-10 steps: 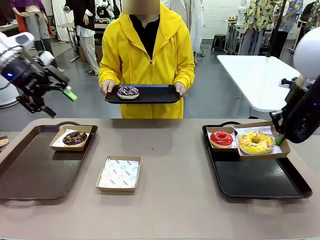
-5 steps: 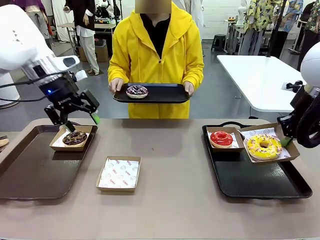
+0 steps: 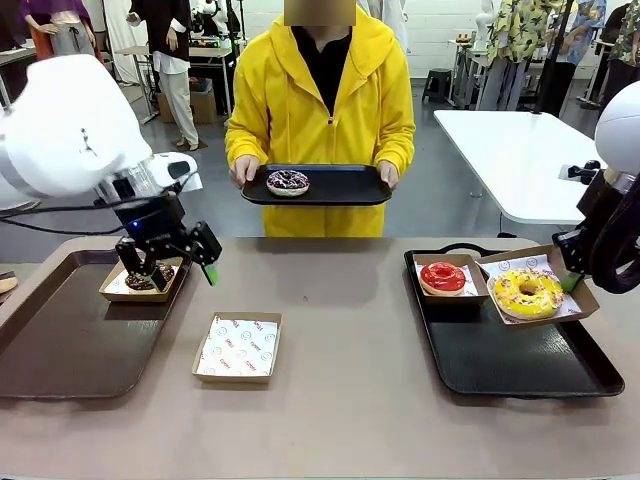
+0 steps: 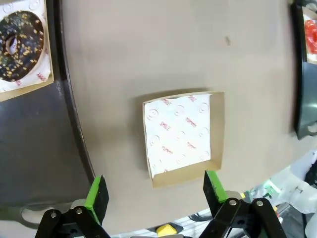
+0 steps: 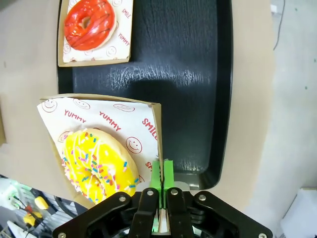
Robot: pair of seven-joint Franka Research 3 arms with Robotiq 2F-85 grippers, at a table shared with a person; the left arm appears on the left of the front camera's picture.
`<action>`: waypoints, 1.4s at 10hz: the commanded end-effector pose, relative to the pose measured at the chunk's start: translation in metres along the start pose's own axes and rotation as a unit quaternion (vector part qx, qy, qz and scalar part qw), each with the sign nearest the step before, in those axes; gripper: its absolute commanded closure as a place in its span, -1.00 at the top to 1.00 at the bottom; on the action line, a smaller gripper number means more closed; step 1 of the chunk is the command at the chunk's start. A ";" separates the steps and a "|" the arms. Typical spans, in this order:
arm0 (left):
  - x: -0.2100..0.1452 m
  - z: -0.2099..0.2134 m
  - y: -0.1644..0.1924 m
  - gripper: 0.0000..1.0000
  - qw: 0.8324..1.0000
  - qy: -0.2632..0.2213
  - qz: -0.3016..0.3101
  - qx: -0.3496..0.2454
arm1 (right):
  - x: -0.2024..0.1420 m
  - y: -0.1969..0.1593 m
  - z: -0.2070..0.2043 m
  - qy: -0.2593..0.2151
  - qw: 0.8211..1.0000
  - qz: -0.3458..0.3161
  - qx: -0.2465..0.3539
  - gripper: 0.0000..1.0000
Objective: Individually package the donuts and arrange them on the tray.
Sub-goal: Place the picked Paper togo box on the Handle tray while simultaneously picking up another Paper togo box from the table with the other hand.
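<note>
Red donut [image 3: 443, 277] sits boxed on the right tray [image 3: 540, 370] in the front view. Beside it the yellow donut [image 3: 527, 292] rides in a tilted box [image 3: 585, 300], its edge pinched in the closed right hand [image 3: 570, 283]. The left hand [image 3: 170, 272], jaws wide and holding nothing, hangs before the dark sprinkled donut [image 3: 152, 281] boxed on the left tray [image 3: 60, 350]. An empty box [image 3: 237, 347] lies on the counter [image 3: 350, 420]. The person [image 3: 320, 100] holds a black tray [image 3: 340, 185] carrying a purple-iced donut [image 3: 288, 182].

From the left wrist, the left hand [image 4: 154, 191] gapes over the empty box [image 4: 183, 136], with the dark sprinkled donut [image 4: 20, 39] at the top-left corner.

From the right wrist, the right hand [image 5: 161, 171] clamps the box wall, with the yellow donut [image 5: 99, 166] just beside it and the red donut [image 5: 89, 22] beyond.
</note>
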State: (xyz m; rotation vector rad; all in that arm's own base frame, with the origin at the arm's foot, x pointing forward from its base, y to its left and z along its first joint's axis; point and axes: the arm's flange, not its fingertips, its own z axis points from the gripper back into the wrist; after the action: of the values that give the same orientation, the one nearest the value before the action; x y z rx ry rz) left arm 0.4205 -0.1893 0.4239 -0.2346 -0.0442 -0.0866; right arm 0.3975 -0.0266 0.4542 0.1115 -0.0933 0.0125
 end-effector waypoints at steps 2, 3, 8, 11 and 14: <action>-0.006 -0.033 -0.014 1.00 0.999 -0.007 0.004 0.040 | -0.005 0.000 -0.001 -0.002 1.000 -0.006 0.005 -0.96; -0.008 -0.036 -0.016 1.00 0.999 -0.003 0.003 0.034 | -0.005 0.000 -0.001 -0.002 1.000 -0.006 0.005 -0.96; -0.009 -0.034 -0.012 1.00 1.000 0.003 -0.009 0.025 | -0.005 0.000 -0.001 -0.002 1.000 -0.006 0.005 -0.96; -0.009 -0.034 -0.012 1.00 1.000 0.003 -0.009 0.025 | 0.000 0.000 0.001 -0.001 1.000 0.000 0.000 -0.96; -0.021 -0.040 -0.025 1.00 0.996 -0.040 -0.045 0.062 | -0.003 0.021 -0.010 0.025 0.998 -0.025 -0.058 -0.96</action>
State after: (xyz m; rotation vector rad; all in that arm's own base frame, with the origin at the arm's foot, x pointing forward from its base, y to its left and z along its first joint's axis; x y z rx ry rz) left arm 0.4094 -0.2140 0.3926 -0.1631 -0.0699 -0.1392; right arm 0.3978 -0.0086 0.4503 0.0475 -0.0708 -0.0015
